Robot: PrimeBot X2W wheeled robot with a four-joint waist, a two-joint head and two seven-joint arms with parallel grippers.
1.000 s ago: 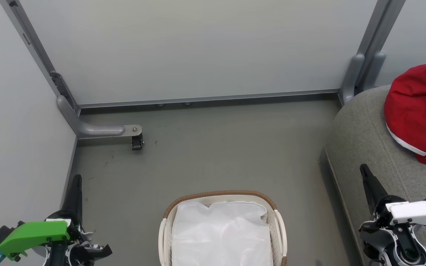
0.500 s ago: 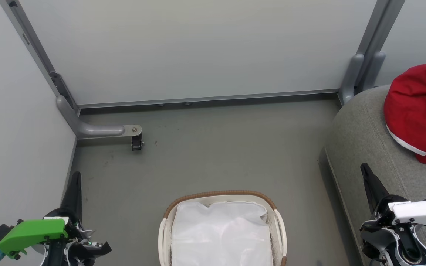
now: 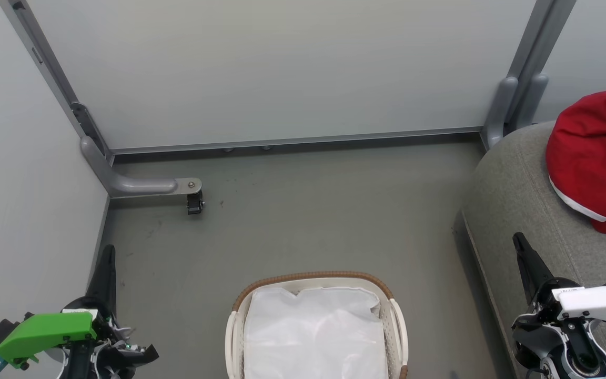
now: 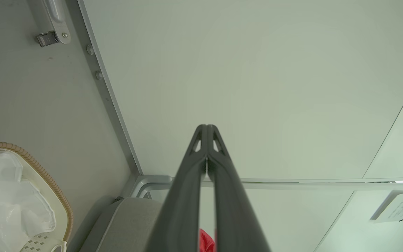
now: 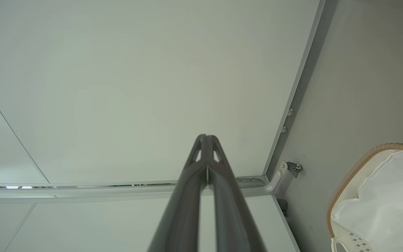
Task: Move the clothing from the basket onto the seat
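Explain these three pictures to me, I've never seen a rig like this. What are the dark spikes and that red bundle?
It's a two-armed robot. The wide picture comes from a camera on its head, looking down at a grey floor. The dark spikes at the lower corners are its left gripper and right gripper, both shut, holding nothing. The other two pictures come from wrist cameras looking along those closed fingers toward pale walls. On the floor stands a white basket with its white liner inside. The red bundle is clothing, lying on the grey seat.

Head view from above, facing down; both wrist views wallward, seemingly low; basket (image 3: 313, 275) in all three.
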